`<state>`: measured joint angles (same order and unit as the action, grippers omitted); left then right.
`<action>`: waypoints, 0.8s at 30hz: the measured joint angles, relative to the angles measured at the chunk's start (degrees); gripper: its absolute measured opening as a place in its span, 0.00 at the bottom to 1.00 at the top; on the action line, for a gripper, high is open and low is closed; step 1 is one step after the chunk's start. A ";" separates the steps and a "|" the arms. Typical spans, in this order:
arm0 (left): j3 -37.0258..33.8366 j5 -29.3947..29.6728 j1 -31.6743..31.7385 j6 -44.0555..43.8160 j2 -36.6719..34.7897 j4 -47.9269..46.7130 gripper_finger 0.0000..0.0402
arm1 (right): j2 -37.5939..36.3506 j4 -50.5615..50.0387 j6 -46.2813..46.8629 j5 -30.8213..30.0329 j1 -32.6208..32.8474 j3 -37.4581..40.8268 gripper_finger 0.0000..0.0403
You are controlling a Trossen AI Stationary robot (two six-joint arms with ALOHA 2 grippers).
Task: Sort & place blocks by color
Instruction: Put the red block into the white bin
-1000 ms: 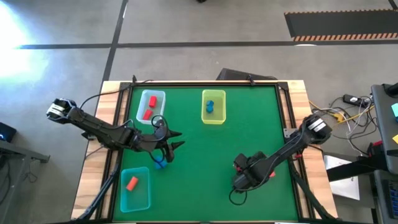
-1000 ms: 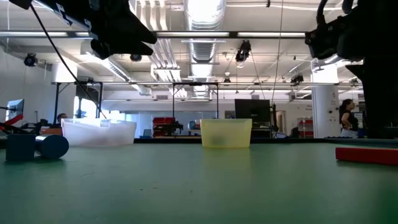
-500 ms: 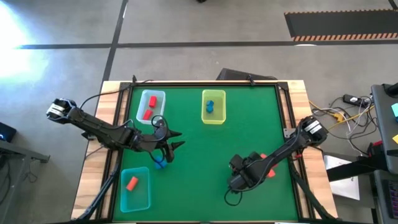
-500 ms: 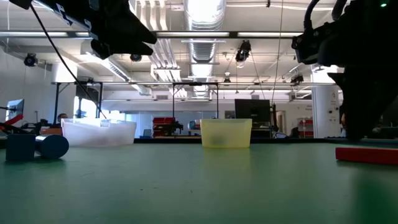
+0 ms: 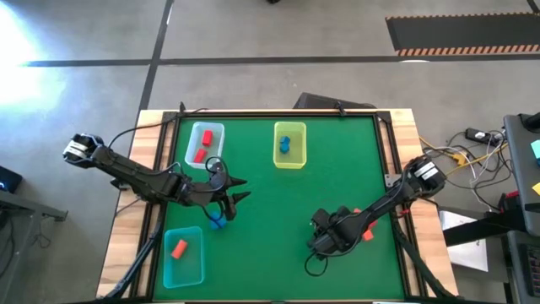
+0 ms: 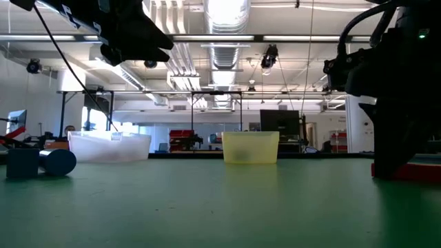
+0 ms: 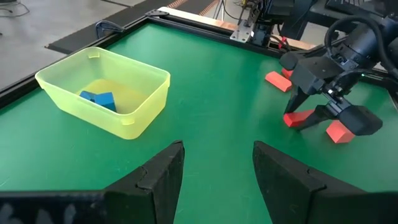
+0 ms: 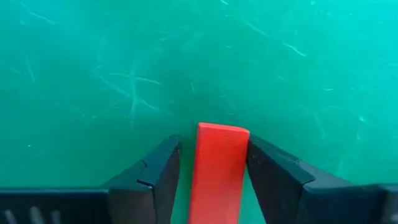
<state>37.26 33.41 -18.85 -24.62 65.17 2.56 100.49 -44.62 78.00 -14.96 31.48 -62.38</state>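
This is a robotics lab in an open industrial hall. Behind the green-topped desk [image 6: 207, 200] the low view shows exposed silver ventilation ducts [image 6: 224, 17], strip lights and hanging cables on the ceiling. Beside the desk lie a polished concrete floor [image 5: 253, 34], a hazard-striped mat [image 5: 462, 34] and loose wiring [image 5: 472, 160].

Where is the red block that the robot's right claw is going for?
The red block lies on the green table, near its right side, between the right gripper's fingers. Two other red blocks lie close by in the left wrist view.
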 joint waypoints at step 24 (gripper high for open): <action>-0.07 0.04 0.00 0.00 0.97 2.26 0.44 | -10.24 2.09 -14.92 -16.10 -0.83 -2.05 0.23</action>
<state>37.19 33.45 -18.85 -24.62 66.14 4.82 90.25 -42.53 63.07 -31.06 30.65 -64.43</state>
